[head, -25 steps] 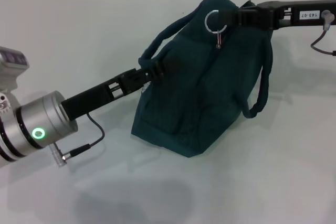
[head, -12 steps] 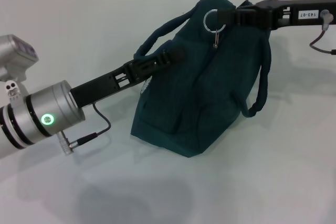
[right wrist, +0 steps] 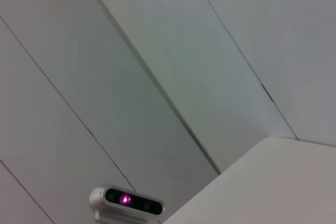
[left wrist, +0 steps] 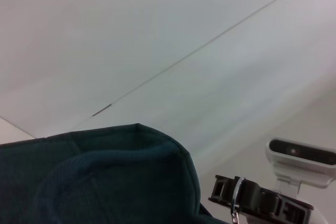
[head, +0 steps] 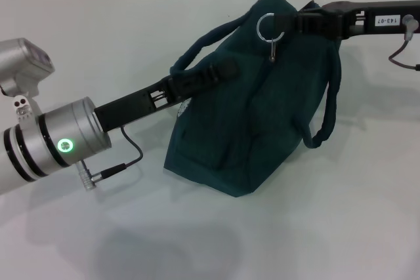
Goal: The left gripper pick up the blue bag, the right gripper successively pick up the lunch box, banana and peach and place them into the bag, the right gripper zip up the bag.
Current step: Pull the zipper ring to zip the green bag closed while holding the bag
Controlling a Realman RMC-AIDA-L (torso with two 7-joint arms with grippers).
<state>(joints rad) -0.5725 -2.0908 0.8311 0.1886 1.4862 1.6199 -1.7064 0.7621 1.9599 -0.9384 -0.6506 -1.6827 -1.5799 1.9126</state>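
My view of the white table (head: 341,227): a dark blue bag (head: 256,122) stands upright on its surface.

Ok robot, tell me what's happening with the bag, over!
Left gripper at the blue bag near its handle. Right gripper at the bag's top by the metal ring. Bag standing on the table. Nothing blocking.

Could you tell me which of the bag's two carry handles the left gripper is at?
The left gripper is at the handle on the robot's left, which arches upward; the other handle hangs loose down the blue bag's right side.
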